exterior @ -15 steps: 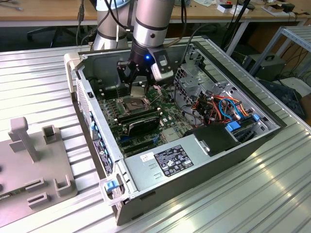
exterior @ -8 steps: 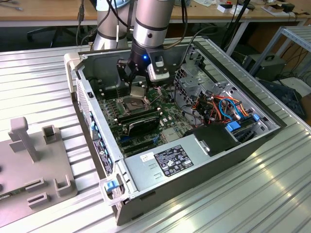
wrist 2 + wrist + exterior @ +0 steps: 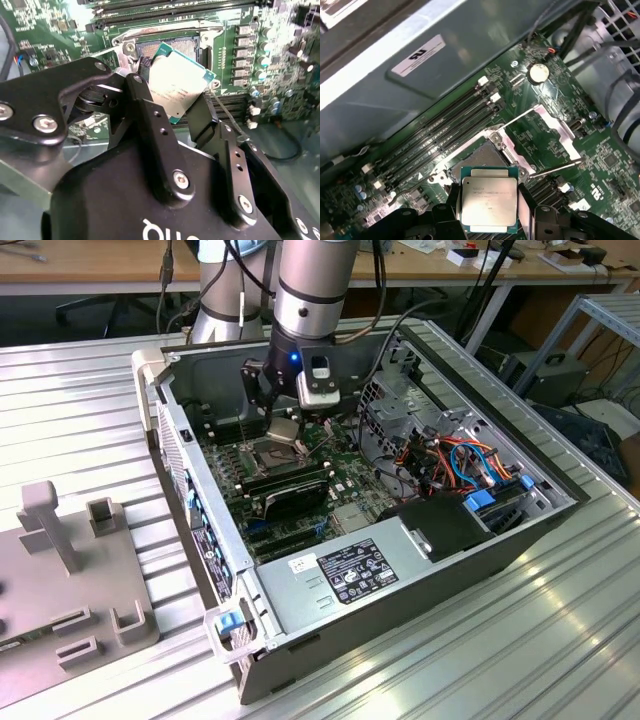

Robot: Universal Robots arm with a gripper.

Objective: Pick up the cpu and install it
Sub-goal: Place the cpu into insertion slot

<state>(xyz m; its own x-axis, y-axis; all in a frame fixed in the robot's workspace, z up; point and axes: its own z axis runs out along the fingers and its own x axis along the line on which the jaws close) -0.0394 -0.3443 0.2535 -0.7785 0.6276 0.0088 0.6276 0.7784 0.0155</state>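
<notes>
sitting on a ribbed metal table before a wooden desk, 1 open computer case holds 1 open socket; just above that socket, 2 fingers of 1 gripper clamp 1 cpu.

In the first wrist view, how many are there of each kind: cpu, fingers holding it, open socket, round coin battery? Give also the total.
Flat square silver-grey cpu: 1
Black fingers gripping it: 2
Open grey metal socket: 1
Round silver coin battery: 1
Total: 5
</notes>
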